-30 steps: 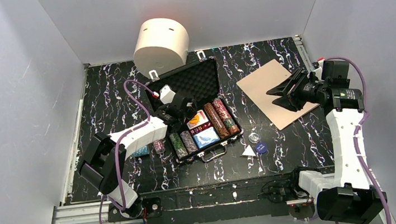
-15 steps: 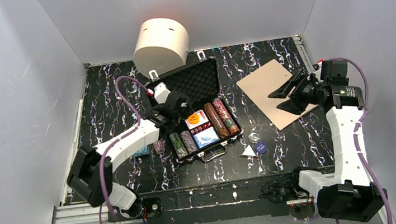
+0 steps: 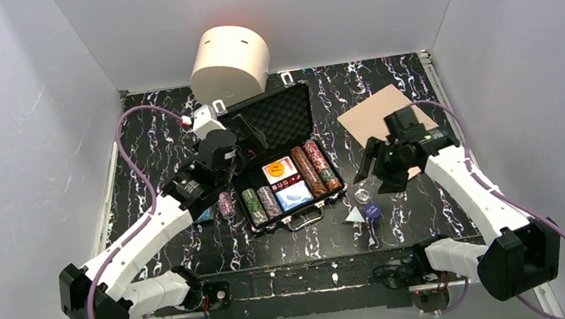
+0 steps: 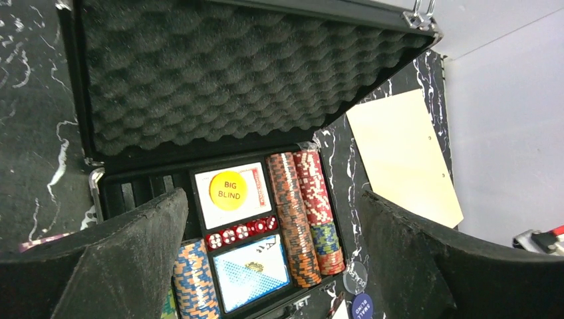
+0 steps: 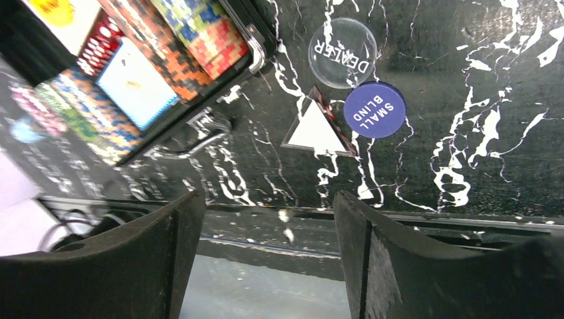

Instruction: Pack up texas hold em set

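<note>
Left wrist camera looks straight into the open briefcase (image 4: 219, 73). Beyond my left gripper (image 4: 273, 199), spread wide and holding nothing, I see the yellow button (image 4: 228, 189) on a card deck (image 4: 254, 201), red dice (image 4: 243, 232) nearer the fingers, a second deck (image 4: 249, 282), and chip stacks (image 4: 292, 219) on either side. The right wrist camera adds a clear dealer disc (image 5: 342, 43), a blue button (image 5: 374, 109) and a white triangle (image 5: 312, 131) on the table (image 5: 465, 66) ahead of the right gripper (image 5: 266, 199), whose fingers stand apart and empty. The top camera shows a loose chip stack and a flat blue item outside the briefcase, beside the left arm (image 3: 143, 235), which stretches far forward. The right arm (image 3: 471, 186) is bent, its gripper tilted down just right of the briefcase.
</note>
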`<action>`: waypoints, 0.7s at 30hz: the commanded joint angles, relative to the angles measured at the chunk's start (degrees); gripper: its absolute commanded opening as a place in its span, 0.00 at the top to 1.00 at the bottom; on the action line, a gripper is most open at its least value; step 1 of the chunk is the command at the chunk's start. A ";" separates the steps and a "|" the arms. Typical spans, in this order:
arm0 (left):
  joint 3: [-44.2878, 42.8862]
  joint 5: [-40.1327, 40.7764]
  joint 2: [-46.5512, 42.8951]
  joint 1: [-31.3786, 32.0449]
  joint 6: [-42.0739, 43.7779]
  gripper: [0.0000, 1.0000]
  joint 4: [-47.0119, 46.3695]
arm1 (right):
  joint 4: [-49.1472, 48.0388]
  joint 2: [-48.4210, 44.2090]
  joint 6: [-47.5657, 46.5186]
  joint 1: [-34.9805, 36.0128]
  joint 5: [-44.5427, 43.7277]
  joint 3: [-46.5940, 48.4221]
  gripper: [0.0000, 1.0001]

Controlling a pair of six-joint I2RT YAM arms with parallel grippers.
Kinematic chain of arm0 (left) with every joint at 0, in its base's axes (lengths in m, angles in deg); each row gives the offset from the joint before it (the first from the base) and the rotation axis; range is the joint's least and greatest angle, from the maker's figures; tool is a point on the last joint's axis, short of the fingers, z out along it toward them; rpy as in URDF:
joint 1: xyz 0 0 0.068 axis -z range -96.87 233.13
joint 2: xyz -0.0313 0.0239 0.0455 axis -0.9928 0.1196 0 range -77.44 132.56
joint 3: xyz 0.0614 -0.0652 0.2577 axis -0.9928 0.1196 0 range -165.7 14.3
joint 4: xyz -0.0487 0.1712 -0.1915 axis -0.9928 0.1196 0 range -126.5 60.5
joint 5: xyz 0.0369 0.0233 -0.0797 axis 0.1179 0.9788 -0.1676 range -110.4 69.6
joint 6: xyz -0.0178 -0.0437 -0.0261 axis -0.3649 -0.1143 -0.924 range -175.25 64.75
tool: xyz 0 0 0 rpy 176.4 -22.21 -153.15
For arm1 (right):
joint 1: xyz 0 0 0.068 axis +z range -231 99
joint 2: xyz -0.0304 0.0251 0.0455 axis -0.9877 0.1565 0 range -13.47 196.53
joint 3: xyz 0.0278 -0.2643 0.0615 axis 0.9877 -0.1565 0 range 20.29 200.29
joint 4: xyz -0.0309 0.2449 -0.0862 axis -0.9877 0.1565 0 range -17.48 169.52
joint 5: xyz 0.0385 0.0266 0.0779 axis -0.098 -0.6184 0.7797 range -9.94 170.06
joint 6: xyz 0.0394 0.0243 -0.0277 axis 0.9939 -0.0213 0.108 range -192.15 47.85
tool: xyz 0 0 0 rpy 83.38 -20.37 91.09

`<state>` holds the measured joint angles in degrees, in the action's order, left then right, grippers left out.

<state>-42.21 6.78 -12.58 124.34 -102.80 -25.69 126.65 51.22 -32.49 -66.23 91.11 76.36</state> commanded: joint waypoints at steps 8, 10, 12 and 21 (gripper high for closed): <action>-1.79 -1.74 -4.18 -0.10 10.22 0.02 -3.81 | -3.93 4.77 22.34 22.32 -21.25 -4.51 0.04; -1.36 -3.62 -4.57 -0.10 10.88 0.02 -4.95 | -4.96 6.82 26.91 24.71 -22.32 -5.34 0.02; -0.80 -3.63 -5.03 -0.13 10.92 0.02 -4.92 | -4.08 8.88 31.01 26.15 -23.55 -5.91 0.02; 0.27 -4.10 -6.47 -0.11 11.08 0.02 -1.86 | -4.64 8.73 41.74 26.90 -23.64 -12.36 0.08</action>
<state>-42.74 2.80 -17.35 124.34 -92.48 -28.64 122.74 61.60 1.76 -39.57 69.43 66.75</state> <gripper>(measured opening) 0.981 0.947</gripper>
